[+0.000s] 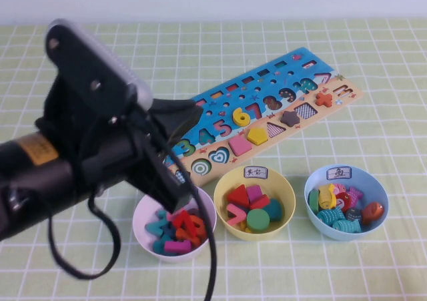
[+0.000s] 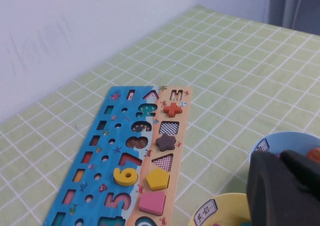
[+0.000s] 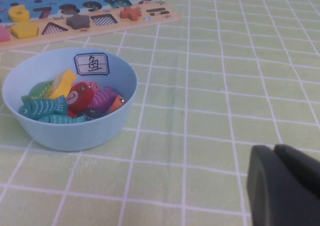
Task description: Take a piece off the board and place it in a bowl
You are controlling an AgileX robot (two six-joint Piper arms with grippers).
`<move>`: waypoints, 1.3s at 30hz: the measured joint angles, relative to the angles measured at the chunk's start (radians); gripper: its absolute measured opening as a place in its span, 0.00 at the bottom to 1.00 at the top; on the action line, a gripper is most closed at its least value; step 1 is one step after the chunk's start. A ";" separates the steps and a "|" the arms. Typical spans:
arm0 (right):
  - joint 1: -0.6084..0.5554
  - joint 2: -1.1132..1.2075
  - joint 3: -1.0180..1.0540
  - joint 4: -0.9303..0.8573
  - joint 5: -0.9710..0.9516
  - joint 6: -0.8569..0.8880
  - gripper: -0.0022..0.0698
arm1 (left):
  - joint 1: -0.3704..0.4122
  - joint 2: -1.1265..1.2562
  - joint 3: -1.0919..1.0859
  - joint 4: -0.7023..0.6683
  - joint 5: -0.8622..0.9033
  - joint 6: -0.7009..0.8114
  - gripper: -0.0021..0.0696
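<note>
The yellow fish piece [image 1: 327,195] lies in the light blue bowl [image 1: 331,230] among several other fish; it also shows in the right wrist view [image 3: 62,83], inside the same bowl [image 3: 75,131]. The board [image 1: 303,59] lies slanted behind the bowls and shows in both wrist views [image 2: 107,136] [image 3: 100,0]. My left gripper [image 1: 188,112] is shut and empty, raised over the board's near left end; its fingers show in the left wrist view [image 2: 280,156]. My right gripper [image 3: 274,148] is shut and empty, low over the mat to the right of the blue bowl, out of the high view.
A yellow bowl [image 1: 227,184] of shape blocks stands in the middle and a pale pink bowl [image 1: 142,214] of numbers to its left. My left arm and its cable cover the table's left front. A yellow 6 [image 1: 241,116] and a yellow pentagon [image 1: 257,135] sit on the board.
</note>
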 joint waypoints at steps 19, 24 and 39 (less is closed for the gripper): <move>0.000 0.000 0.000 0.000 0.000 0.000 0.01 | 0.059 -0.241 0.159 0.084 -0.097 -0.002 0.03; 0.000 0.000 0.000 0.000 0.000 0.000 0.01 | 0.089 -0.345 0.379 -0.016 -0.319 -0.004 0.03; 0.000 0.000 0.000 0.002 0.000 0.000 0.01 | 0.292 -0.821 0.767 0.412 -0.411 -0.469 0.03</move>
